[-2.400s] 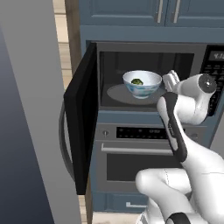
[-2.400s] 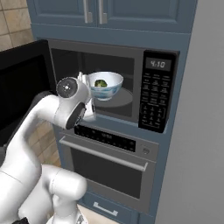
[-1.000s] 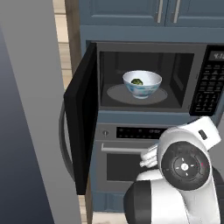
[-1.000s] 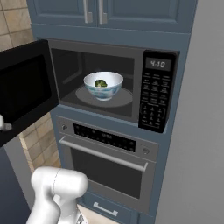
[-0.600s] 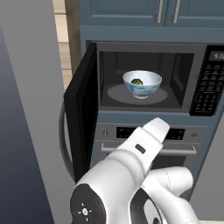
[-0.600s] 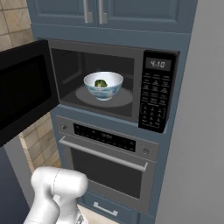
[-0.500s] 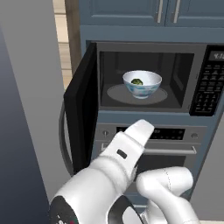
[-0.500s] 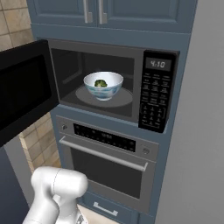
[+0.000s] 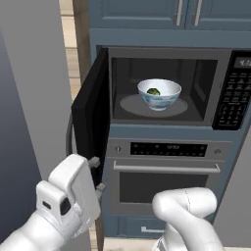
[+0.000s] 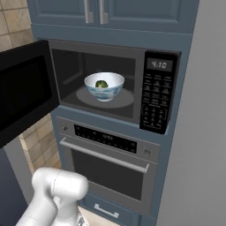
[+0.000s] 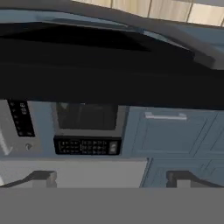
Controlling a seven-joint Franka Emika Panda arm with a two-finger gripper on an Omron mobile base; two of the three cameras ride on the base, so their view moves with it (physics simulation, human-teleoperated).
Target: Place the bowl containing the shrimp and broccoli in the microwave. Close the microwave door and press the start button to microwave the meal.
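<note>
Gripper [image 11: 111,177] spread wide, holding nothing, low by outer edge of microwave door [image 9: 93,122], which stands swung open to left. Bowl [image 9: 159,94] w/ broccoli [image 9: 154,91] sits centered inside microwave [image 9: 162,88], well apart from cavity walls. Wall oven [image 9: 166,171] just below; cabinets above.

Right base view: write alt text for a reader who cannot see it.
A pale bowl holding broccoli sits on the turntable inside the microwave, whose black door stands swung open to the left. Its keypad panel is at right, a wall oven below, blue cabinets above.
</note>
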